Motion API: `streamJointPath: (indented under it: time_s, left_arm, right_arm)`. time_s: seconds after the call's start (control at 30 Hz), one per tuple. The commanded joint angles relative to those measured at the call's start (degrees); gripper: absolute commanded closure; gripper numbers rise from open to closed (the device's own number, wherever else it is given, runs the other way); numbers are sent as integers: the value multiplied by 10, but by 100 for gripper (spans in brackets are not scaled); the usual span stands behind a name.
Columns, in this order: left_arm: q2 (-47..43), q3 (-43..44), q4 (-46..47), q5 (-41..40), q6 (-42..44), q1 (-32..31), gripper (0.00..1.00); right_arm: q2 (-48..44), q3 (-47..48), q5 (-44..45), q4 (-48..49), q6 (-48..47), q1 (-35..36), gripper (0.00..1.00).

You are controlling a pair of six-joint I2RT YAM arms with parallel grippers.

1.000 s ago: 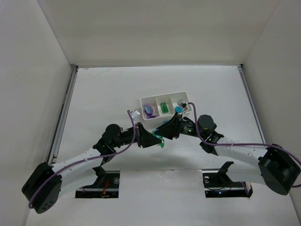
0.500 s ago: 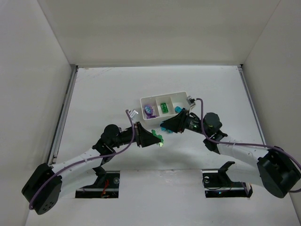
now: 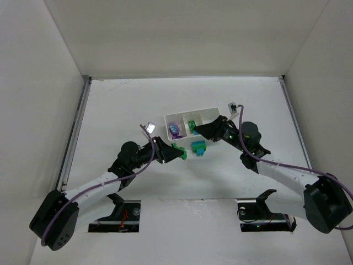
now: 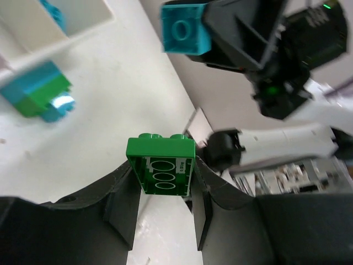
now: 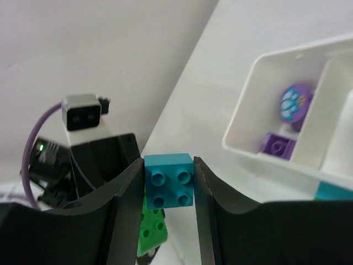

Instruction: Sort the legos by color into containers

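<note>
Left gripper (image 3: 177, 152): clamped on a green brick (image 4: 160, 172), one finger on each side, held off the table (image 3: 121, 105) just in front of the white tray (image 3: 167, 126).
Right gripper (image 3: 205, 130): closed on a teal brick (image 5: 168, 180), studs facing its wrist camera, lifted at the tray's near edge, about between the middle and right compartments.
Sorted so far: purple pieces (image 3: 175, 130) in the left compartment and a green piece (image 3: 192, 126) in the middle one.
Right compartment: largely hidden behind the right arm from above. A scrap of teal shows inside a tray corner in the left wrist view, most likely this compartment.
Left on the table: a teal-and-green stack (image 3: 198, 147), just in front of the tray between the two grippers, apparently joined and probably needing to be pulled apart.
Other loose bricks: none seen on the table from above.
Progress, as a judgement: well past halfway – two bricks in the air with none released yet, then the stack.
Likely destinations: green to the middle, teal to the right – by matching colour.
</note>
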Motion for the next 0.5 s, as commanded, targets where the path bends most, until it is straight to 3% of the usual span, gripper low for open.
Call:
streamJointPath:
  time_s: [0.0,0.2,0.47]
  left_arm:
    - [18,42,13,-66,20,12,73]
    - [61,59,13,-128,42,8,73]
    - [37,59,20,-153,57,-7,73]
  right_arm:
    - [-2,74,142,-123,-65,-3,61]
    - [64,155,369,-282,-161,0,61]
    - [130,192,433,-318,-182,4,61]
